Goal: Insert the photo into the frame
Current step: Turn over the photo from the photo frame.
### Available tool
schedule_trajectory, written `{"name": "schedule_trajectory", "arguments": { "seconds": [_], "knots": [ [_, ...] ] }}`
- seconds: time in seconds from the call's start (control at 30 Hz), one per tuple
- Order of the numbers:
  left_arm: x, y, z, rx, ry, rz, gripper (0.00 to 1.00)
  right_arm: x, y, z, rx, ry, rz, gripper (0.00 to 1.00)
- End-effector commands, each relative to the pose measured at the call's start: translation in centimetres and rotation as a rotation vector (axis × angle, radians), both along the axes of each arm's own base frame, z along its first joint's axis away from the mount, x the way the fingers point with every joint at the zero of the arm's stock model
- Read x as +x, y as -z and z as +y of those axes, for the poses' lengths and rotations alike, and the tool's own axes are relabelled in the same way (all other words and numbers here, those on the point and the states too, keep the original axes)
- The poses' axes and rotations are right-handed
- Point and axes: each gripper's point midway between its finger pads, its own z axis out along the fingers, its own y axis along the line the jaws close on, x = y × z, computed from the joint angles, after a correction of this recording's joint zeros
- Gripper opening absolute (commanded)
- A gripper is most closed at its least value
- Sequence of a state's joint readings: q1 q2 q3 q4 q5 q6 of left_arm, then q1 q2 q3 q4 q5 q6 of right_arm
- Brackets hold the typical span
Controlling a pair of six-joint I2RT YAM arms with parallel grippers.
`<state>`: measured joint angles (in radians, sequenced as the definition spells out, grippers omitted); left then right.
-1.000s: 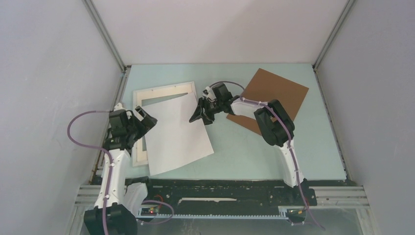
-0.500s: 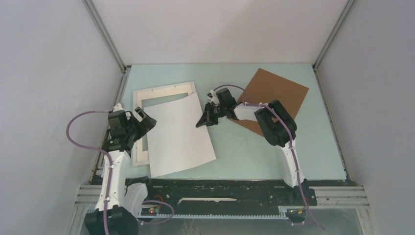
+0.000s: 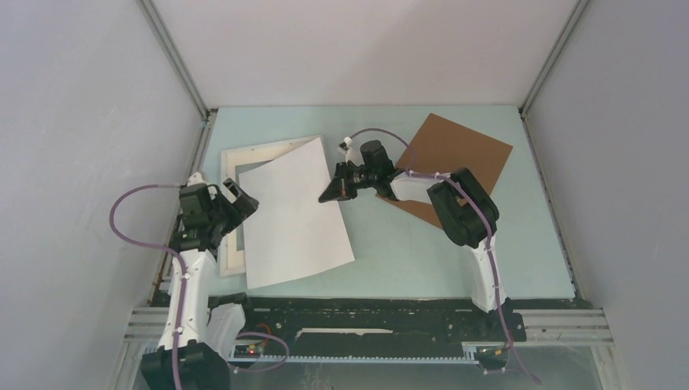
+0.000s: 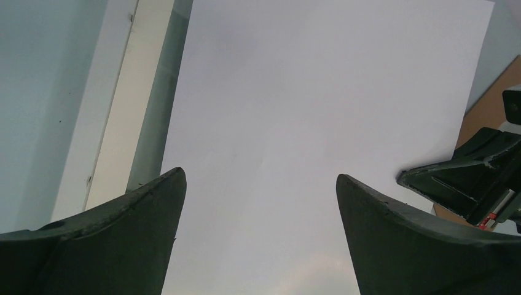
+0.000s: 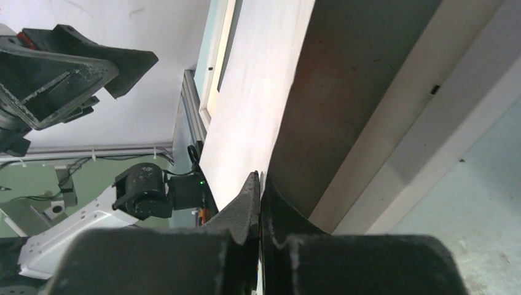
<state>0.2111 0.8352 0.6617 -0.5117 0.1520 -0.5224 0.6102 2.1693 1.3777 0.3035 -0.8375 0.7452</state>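
Pinching the photo's [image 3: 296, 215] right edge with the right hand [image 5: 258, 181], askew over the frame [image 3: 229, 171], not yet seated, left hand [image 4: 260, 175] spread wide.

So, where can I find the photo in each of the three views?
Top external: the photo, white back up, lies left of centre, partly over the frame.
Left wrist: the photo fills the middle of the picture.
Right wrist: the photo is seen almost edge-on, a pale band from the top centre down to the fingertips.
Shared landmark: the right gripper, shut on the photo's edge.
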Motion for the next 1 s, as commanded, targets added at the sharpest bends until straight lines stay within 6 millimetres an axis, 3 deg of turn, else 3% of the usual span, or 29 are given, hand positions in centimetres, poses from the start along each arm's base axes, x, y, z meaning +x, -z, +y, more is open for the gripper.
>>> {"name": "schedule_trajectory", "arguments": {
  "seconds": [0.0,0.5,0.97],
  "knots": [
    [0.5,-2.4,1.0,0.048,-0.017,-0.066,1.00,0.1,-2.9,1.4,0.063,-0.065,-0.155,0.00],
    [0.5,-2.4,1.2,0.054,-0.012,-0.061,1.00,1.3,-2.5,3.4,0.067,-0.082,-0.141,0.00],
    [0.1,-3.4,1.9,0.090,-0.025,-0.063,1.00,4.4,-0.9,4.8,0.009,-0.003,-0.037,0.00]
  ]
}}
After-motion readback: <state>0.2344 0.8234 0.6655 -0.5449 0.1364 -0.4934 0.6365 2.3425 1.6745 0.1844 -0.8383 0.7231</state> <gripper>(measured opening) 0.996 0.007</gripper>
